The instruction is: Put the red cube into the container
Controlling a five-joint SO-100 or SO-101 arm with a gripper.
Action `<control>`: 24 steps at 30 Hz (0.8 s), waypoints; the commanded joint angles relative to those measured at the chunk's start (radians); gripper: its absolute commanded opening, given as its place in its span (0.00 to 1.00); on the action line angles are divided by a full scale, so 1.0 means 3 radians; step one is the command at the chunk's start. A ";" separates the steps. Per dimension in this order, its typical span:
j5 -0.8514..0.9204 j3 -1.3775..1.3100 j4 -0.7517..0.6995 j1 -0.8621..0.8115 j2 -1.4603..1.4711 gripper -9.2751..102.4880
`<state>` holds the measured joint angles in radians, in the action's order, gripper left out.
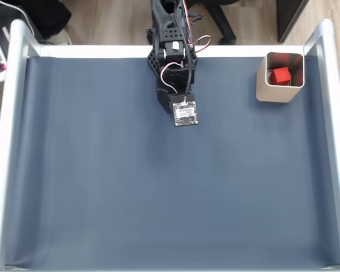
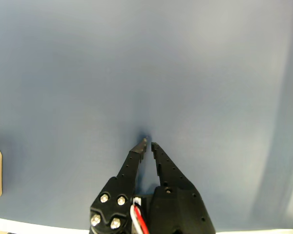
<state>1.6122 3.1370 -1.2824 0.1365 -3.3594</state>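
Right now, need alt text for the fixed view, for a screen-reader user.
A small bright red cube sits inside a square silver-grey metal tin at the upper right of a dark blue mat. The black robot arm is folded at top centre, apart from the tin, with a small circuit board on its wrist.

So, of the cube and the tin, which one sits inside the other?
The red cube sits inside the container. The cube is small and matte red; the container is a square silver tin, open on top, in the fixed view's top right.

One red cube (image 1: 281, 75), inside one container (image 1: 276, 93) at two o'clock on one bench (image 1: 158, 198); one hand (image 2: 148, 144).
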 commanded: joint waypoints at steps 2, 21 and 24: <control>-0.0153 -0.0026 -0.0061 0.0010 0.0015 0.09; -0.0153 -0.0026 -0.0061 0.0015 0.0015 0.10; -0.0153 -0.0026 -0.0061 0.0015 0.0015 0.10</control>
<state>1.5754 3.1370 -1.2931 0.1365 -3.3594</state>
